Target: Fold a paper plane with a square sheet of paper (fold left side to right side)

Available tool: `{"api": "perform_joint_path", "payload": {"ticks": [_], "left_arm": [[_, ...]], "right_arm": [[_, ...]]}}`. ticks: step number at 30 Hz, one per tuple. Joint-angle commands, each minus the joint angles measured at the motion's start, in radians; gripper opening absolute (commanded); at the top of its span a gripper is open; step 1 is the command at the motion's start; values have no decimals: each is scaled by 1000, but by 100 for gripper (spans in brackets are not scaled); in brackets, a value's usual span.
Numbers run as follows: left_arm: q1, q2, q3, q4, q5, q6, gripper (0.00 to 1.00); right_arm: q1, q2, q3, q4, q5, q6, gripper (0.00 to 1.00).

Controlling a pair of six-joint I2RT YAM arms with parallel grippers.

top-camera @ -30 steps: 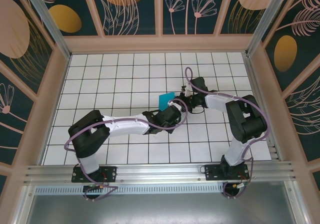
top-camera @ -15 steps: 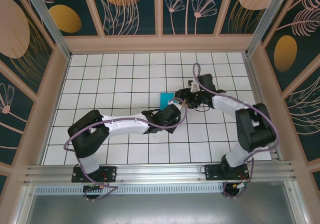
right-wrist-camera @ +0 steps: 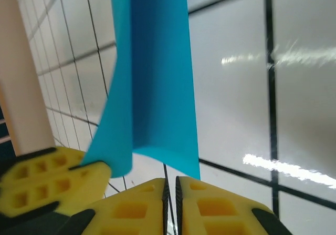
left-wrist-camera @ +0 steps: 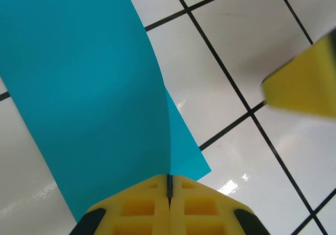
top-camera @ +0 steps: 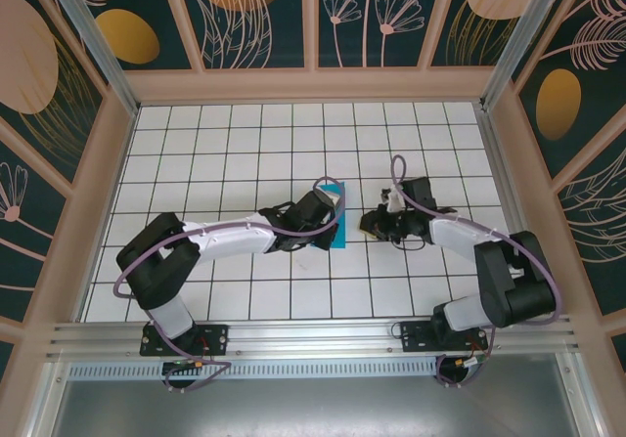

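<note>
one sheet [left-wrist-camera: 89, 88] in left gripper [left-wrist-camera: 169, 186]

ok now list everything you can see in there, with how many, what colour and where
sheet of paper: one, teal, mid-table, one flap curled up off the tiles
table: one, white tiles with black grid lines, filling the enclosure floor
wall panels: several, dark teal with floral prints, around the table
left arm and right arm: two, white with black joints, based at the near edge
left gripper: one, yellow, jaws shut on the paper's edge
right gripper: one, yellow, jaws closing, just right of the paper, holding nothing
</note>
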Motion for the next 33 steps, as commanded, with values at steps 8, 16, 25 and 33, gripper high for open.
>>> {"api": "perform_joint_path", "payload": {"ticks": [8, 16, 25, 33], "left_arm": [[27, -43, -22, 14, 20, -22, 0], [45, -14, -23, -6, 7, -7, 1], [60, -6, -18, -36, -12, 17, 2], [64, 34, 14, -117, -23, 109, 3]], "right_arm": [[142, 146, 59, 86, 55, 61, 12], [170, 206, 102, -2, 113, 26, 12], [185, 249, 126, -79, 167, -6, 12], [189, 261, 138, -96, 182, -14, 12]]}}
